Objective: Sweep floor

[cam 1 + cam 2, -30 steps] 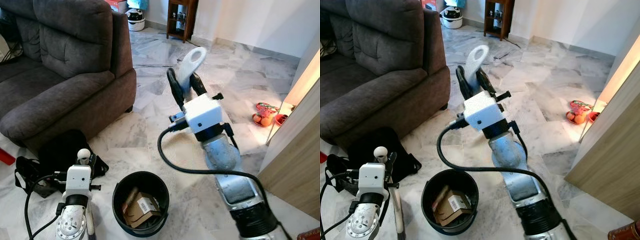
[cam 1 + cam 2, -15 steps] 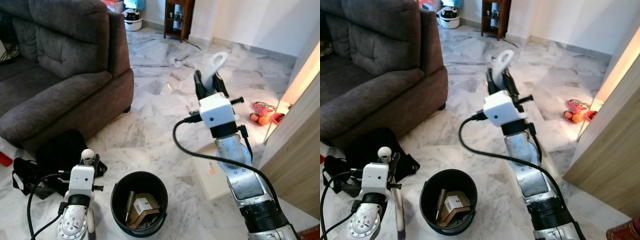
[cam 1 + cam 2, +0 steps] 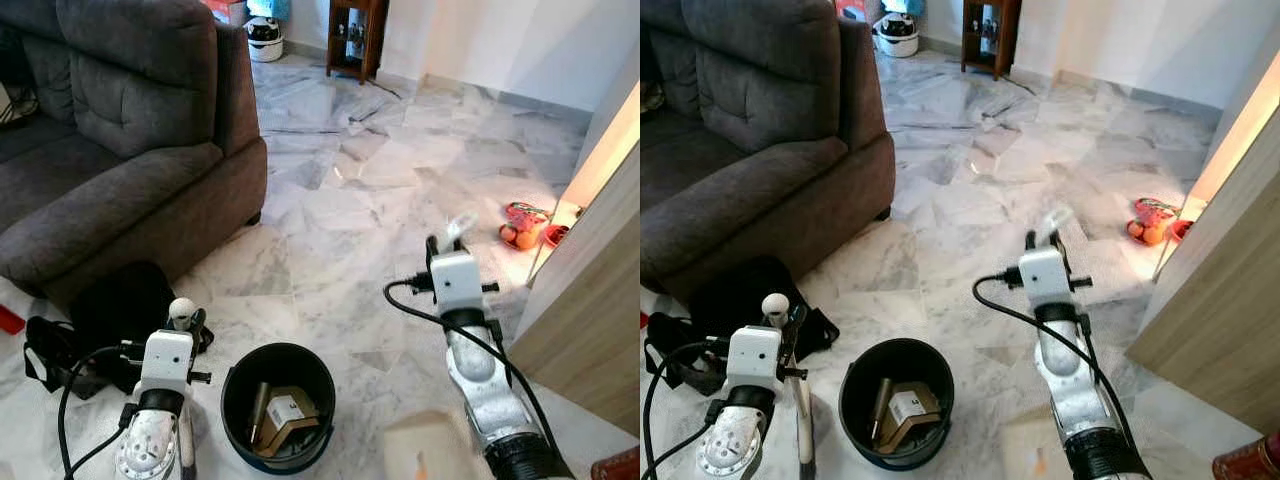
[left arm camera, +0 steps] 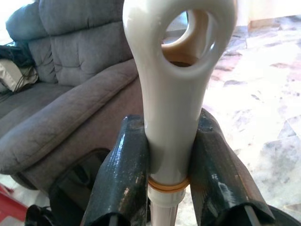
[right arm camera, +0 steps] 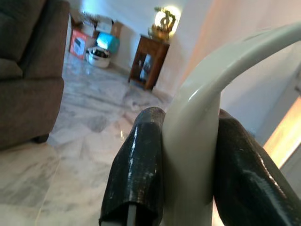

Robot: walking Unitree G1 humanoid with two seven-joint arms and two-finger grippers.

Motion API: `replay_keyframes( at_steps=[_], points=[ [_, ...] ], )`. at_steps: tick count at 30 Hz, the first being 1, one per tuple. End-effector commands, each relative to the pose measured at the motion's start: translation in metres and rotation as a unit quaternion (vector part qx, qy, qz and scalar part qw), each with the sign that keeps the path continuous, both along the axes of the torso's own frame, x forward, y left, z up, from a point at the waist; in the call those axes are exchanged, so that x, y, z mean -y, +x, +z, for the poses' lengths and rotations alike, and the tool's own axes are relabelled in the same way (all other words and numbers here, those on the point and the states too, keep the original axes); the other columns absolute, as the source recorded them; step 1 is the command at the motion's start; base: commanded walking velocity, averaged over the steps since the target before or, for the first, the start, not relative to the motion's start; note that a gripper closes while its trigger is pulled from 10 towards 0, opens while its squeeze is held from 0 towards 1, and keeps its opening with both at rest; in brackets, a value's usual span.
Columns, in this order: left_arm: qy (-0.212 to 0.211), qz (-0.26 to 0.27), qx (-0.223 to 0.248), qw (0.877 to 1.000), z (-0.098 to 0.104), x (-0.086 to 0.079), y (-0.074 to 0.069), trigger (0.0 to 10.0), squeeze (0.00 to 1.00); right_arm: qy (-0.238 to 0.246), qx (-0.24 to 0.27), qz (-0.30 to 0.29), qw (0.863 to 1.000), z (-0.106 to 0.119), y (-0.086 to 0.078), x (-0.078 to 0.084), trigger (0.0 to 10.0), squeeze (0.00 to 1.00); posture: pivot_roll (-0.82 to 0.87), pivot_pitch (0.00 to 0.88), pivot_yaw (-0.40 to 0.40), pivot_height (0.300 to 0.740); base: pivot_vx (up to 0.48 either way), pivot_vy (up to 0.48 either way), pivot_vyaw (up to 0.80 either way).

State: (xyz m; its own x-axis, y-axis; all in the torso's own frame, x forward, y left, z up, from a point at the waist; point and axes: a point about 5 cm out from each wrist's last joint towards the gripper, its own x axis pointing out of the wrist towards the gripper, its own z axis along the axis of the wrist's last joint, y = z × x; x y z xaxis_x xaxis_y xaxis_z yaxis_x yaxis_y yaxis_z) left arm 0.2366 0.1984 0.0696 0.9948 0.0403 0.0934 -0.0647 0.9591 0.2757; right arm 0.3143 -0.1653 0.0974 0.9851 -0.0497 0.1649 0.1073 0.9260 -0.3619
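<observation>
My left gripper [image 3: 184,322] is low at the near left, shut on a white broom handle [image 4: 170,117] whose rounded end [image 3: 180,309] sticks up above the fingers [image 4: 123,174]. Low on the right, my right gripper [image 3: 446,246] is shut on a white dustpan handle [image 5: 197,141], which is blurred above the wrist [image 3: 461,226]. The pale dustpan [image 3: 428,452] is a blur at the near edge, below that arm. A black bin [image 3: 240,376] stands on the marble floor between the arms, with a cardboard box [image 3: 284,414] and other scraps inside.
A dark grey sofa [image 3: 120,150] fills the left side, with a black bag [image 3: 110,305] on the floor before it. A wooden panel [image 3: 590,290] runs along the right. A red-and-orange object [image 3: 525,226] lies near it. A dark shelf [image 3: 352,38] stands at the far wall.
My right arm has swung down and rightward from a raised pose, carrying the dustpan handle low; the dustpan now blurs near the floor. The left gripper still holds the broom handle.
</observation>
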Motion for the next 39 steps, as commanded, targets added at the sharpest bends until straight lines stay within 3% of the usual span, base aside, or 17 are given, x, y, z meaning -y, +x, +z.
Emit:
replay_keyframes(
  at_steps=[1, 6, 11, 39],
  points=[
    [-0.001, -0.006, 0.013, 1.0, 0.006, 0.001, 0.0, 10.0, 0.0, 0.004, 0.012, 0.003, 1.0, 0.003, 0.001, 0.001, 10.0, 0.0, 0.18, 0.051, -0.001, 0.74, 0.0, 0.0, 0.0],
    [-0.004, -0.012, 0.014, 1.0, 0.007, 0.003, 0.0, 10.0, 0.0, 0.096, 0.002, -0.006, 0.995, -0.005, 0.001, 0.003, 10.0, 0.0, 0.18, 0.051, -0.001, 0.74, 0.0, 0.0, 0.0],
    [-0.008, -0.019, 0.015, 1.0, 0.008, 0.007, 0.001, 10.0, 0.0, 0.147, 0.013, -0.025, 0.989, -0.006, 0.003, 0.01, 10.0, 0.0, 0.18, 0.051, -0.001, 0.74, 0.0, 0.0, 0.0],
    [-0.02, -0.022, 0.015, 0.999, 0.006, 0.014, 0.001, 10.0, 0.0, 0.167, 0.008, -0.017, 0.986, -0.009, 0.007, 0.014, 10.0, 0.0, 0.16, 0.071, -0.009, 0.74, 0.0, 0.0, 0.0]
  ],
)
